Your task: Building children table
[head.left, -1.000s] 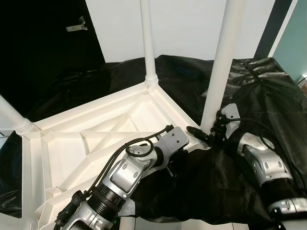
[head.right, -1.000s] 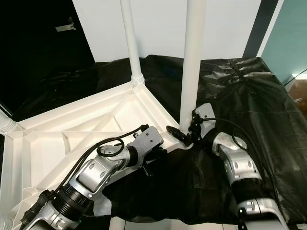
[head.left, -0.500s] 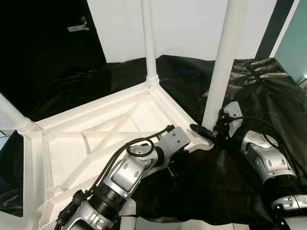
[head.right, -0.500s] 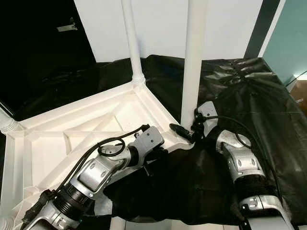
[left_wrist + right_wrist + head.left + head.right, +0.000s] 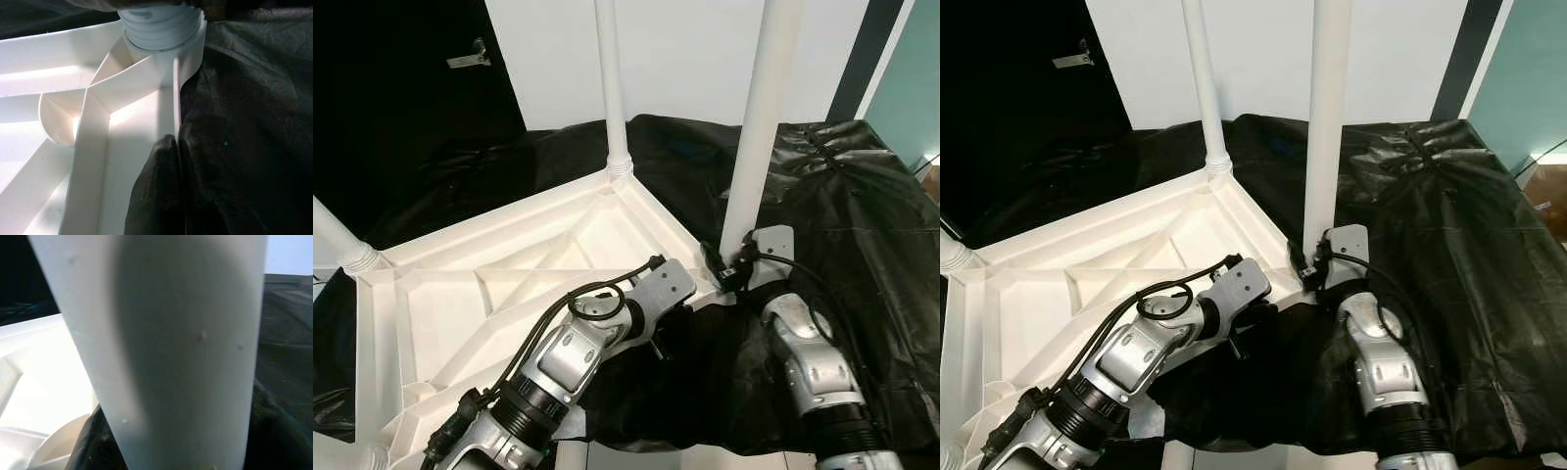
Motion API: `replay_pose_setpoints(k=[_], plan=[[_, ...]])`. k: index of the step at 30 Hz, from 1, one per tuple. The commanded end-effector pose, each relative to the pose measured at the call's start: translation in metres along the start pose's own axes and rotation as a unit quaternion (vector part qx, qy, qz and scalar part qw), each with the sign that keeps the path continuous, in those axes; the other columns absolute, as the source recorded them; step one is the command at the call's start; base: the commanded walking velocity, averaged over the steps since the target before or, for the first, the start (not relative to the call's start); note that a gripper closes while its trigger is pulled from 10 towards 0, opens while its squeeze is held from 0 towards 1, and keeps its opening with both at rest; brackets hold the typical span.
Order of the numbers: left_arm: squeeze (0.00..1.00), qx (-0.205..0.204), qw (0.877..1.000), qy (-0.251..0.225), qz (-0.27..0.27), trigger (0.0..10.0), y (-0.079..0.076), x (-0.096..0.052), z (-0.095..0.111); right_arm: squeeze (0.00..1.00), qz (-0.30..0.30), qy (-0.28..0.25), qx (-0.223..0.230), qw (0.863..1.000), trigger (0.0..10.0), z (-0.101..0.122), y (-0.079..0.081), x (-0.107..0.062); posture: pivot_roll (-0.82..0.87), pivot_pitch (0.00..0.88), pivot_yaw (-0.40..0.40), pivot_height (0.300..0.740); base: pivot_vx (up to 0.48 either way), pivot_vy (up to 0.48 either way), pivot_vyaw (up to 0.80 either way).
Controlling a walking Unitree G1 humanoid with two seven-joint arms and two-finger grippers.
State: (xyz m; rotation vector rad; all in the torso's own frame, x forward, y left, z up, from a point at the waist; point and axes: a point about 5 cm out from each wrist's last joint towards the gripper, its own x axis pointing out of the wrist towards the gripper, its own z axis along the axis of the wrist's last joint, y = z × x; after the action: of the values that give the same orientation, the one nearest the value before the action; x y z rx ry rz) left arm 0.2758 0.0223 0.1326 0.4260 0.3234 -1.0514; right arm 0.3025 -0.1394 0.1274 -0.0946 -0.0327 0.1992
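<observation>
Black sheeting (image 5: 862,206) surrounds the upturned tabletop (image 5: 460,294); right hand (image 5: 722,266) grips its leg (image 5: 754,137), left hand (image 5: 168,196) pinches its rim.

Two robot arms rise from the bottom of the frame, both cased in smooth, rounded silver metal shells. The left arm (image 5: 563,362), at lower centre-left, has a ribbed black collar near its base and black cables looping over its top in a coil. It ends in a flat grey wrist plate (image 5: 663,290). The right arm (image 5: 808,367), at lower right, has segmented silver shells with black joints, thin black cables along it, and a pale grey wrist block (image 5: 771,244).
</observation>
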Motion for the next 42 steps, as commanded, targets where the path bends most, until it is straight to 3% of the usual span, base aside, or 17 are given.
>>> replay_pose_setpoints(k=[1, 3, 6, 7, 10, 11, 12, 19, 24, 25, 26, 27, 30, 34, 38, 42], plan=[[0.00, 0.001, 1.000, -0.002, 0.015, 10.0, 0.003, -0.003, 0.001, 0.00, 0.002, 0.042, 0.003, 0.999, 10.0, -0.016, 0.005, -0.003, -0.06, 0.000, 0.027, 0.740, 0.000, 0.000, 0.00], [0.00, -0.001, 1.000, -0.002, 0.018, 10.0, 0.004, -0.004, 0.000, 0.00, -0.062, 0.045, 0.033, 0.997, 10.0, -0.018, 0.012, -0.003, -0.05, 0.000, 0.023, 0.740, 0.000, 0.000, 0.00], [0.00, -0.002, 1.000, -0.002, 0.019, 10.0, 0.004, -0.004, 0.000, 0.00, -0.066, 0.041, 0.048, 0.996, 10.0, -0.018, 0.020, -0.003, -0.05, 0.000, 0.019, 0.740, 0.000, 0.000, 0.00], [0.00, -0.003, 1.000, -0.001, 0.020, 10.0, 0.004, -0.004, -0.001, 0.00, -0.036, 0.024, 0.058, 0.997, 10.0, -0.013, 0.035, -0.006, -0.06, 0.000, 0.023, 0.740, 0.000, 0.000, 0.00], [0.00, -0.002, 1.000, -0.001, 0.020, 10.0, 0.004, -0.004, -0.001, 0.00, -0.022, 0.018, 0.061, 0.998, 10.0, -0.011, 0.039, -0.007, -0.06, 0.000, 0.023, 0.740, 0.000, 0.000, 0.00], [0.00, -0.001, 1.000, 0.000, 0.019, 10.0, 0.004, -0.004, -0.001, 0.07, -0.023, 0.014, 0.060, 0.998, 10.0, -0.010, 0.037, -0.009, -0.06, 0.000, 0.023, 0.740, 0.000, 0.000, 0.00], [0.00, 0.001, 1.000, 0.001, 0.018, 10.0, 0.004, -0.004, -0.001, 1.00, -0.026, 0.010, 0.057, 0.998, 10.0, -0.009, 0.033, -0.011, -0.06, 0.000, 0.023, 0.740, 0.000, 0.000, 0.00], [0.00, 0.003, 1.000, 0.001, 0.016, 10.0, 0.003, -0.003, -0.002, 1.00, 0.005, -0.023, 0.042, 0.999, 10.0, -0.002, 0.018, -0.021, -0.07, 0.000, 0.023, 0.740, 0.000, 0.000, 0.00], [0.00, 0.005, 1.000, 0.002, 0.013, 10.0, 0.002, -0.002, -0.002, 1.00, 0.059, -0.033, 0.023, 0.997, 10.0, 0.002, -0.006, -0.029, -0.07, 0.000, 0.023, 0.740, 0.000, 0.000, 0.00], [0.00, 0.005, 1.000, 0.002, 0.013, 10.0, 0.002, -0.002, -0.002, 0.37, 0.070, -0.032, 0.017, 0.997, 10.0, 0.003, -0.017, -0.030, -0.07, 0.000, 0.023, 0.740, 0.000, 0.000, 0.00], [0.00, 0.005, 1.000, 0.002, 0.013, 10.0, 0.002, -0.002, -0.002, 0.37, 0.070, -0.032, 0.017, 0.997, 10.0, 0.003, -0.017, -0.030, -0.07, 0.000, 0.023, 0.740, 0.000, 0.000, 0.00], [0.00, 0.006, 1.000, 0.002, 0.012, 10.0, 0.002, -0.001, -0.002, 0.00, 0.081, -0.034, 0.003, 0.996, 10.0, 0.006, -0.028, -0.029, -0.07, 0.000, 0.021, 0.740, 0.000, 0.000, 0.00], [0.00, 0.008, 1.000, 0.001, 0.012, 10.0, 0.003, -0.001, -0.002, 0.00, 0.112, -0.034, -0.027, 0.993, 10.0, 0.014, -0.048, -0.025, -0.07, 0.000, 0.018, 0.740, 0.000, 0.000, 0.00], [0.00, 0.008, 1.000, 0.001, 0.013, 10.0, 0.003, -0.001, -0.002, 0.00, 0.150, -0.029, -0.035, 0.988, 10.0, 0.018, -0.053, -0.021, -0.07, 0.000, 0.018, 0.740, 0.000, 0.000, 0.00], [0.00, 0.008, 1.000, 0.001, 0.013, 10.0, 0.003, -0.002, -0.002, 0.00, 0.201, -0.023, -0.053, 0.978, 10.0, 0.023, -0.052, -0.015, -0.07, 0.000, 0.019, 0.740, 0.000, 0.000, 0.00], [0.00, 0.010, 1.000, -0.001, 0.014, 10.0, 0.003, 0.000, 0.000, 0.00, 0.302, 0.000, -0.084, 0.949, 10.0, 0.024, -0.037, 0.003, -0.06, 0.000, 0.013, 0.740, 0.000, 0.000, 0.00]])
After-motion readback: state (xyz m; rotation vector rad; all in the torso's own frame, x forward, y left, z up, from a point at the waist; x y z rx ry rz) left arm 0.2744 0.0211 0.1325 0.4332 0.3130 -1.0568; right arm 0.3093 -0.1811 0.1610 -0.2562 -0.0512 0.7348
